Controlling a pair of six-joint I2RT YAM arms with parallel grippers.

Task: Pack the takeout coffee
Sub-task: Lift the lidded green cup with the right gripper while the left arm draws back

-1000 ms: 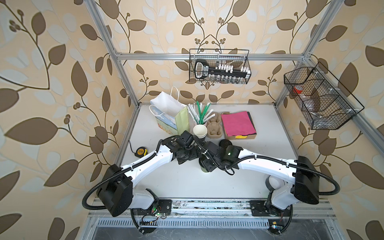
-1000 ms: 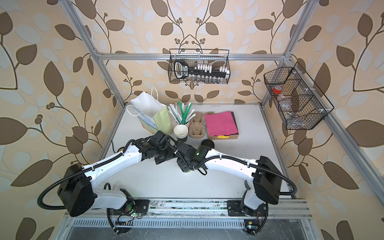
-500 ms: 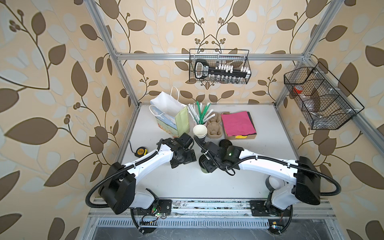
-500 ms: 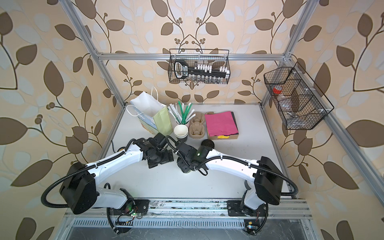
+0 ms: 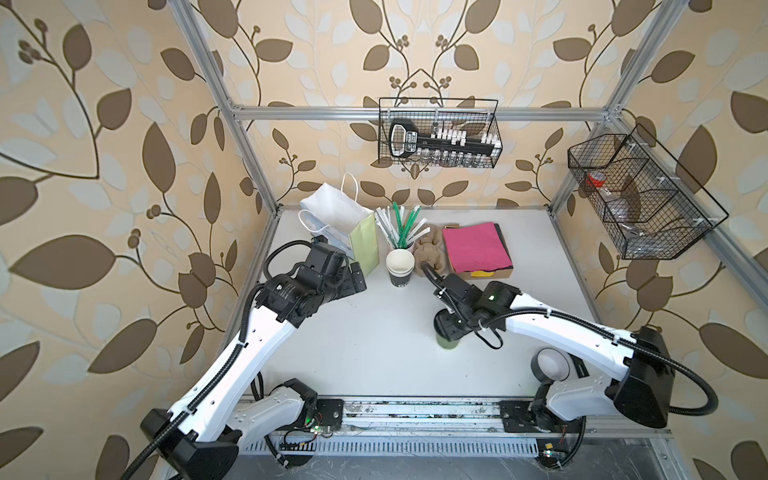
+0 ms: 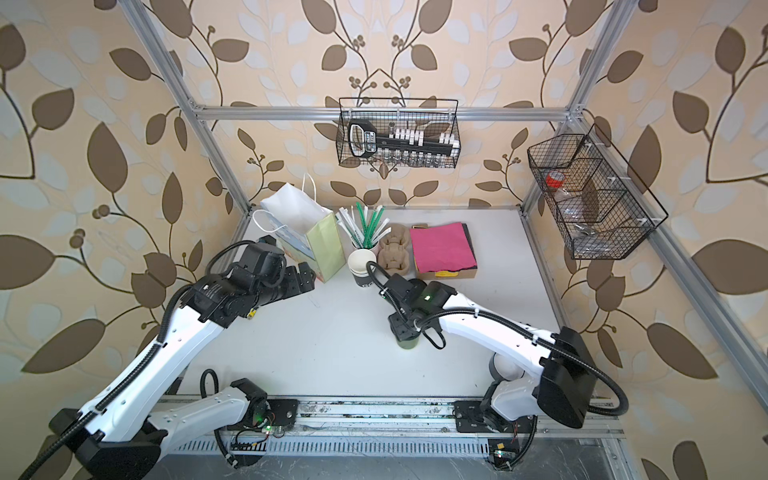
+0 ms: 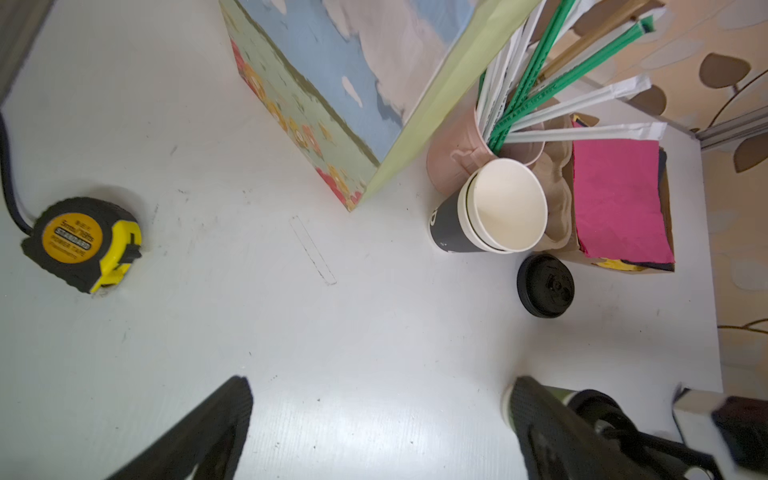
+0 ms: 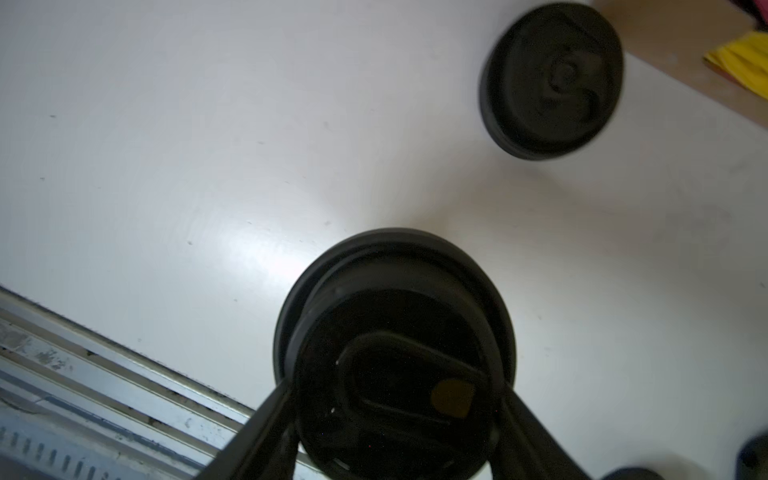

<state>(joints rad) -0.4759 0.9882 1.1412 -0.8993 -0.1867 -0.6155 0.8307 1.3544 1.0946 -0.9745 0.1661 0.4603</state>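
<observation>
Yellow-and-black plastic tape measure [image 7: 79,243] carries the clearest writing: "STANDARD" across its round orange label, with the finer lines around it too small to read. The print along the green wrapped straws [image 7: 536,83] and the white mark on the dark outer cup of the stacked paper cups [image 7: 498,208] cannot be made out either. From the front rail the left arm stretches toward the back left corner with its wrist bent. The left end effector [image 5: 357,276] hangs over the white bench [image 5: 374,353] near the foot of the light-green paper gift bag [image 5: 363,245], jaws wide apart and empty. The right arm reaches in toward the middle, wrist turned down. The right end effector [image 5: 451,328] is clamped from above on the takeout coffee [image 5: 448,343], a small light-green paper cup with a round black plastic lid, its fingers [image 8: 257,428] against the lid's rim. The cup is upright at mid-bench; whether its base touches the bench I cannot tell. A loose round black plastic lid [image 8: 550,79] lies apart.
</observation>
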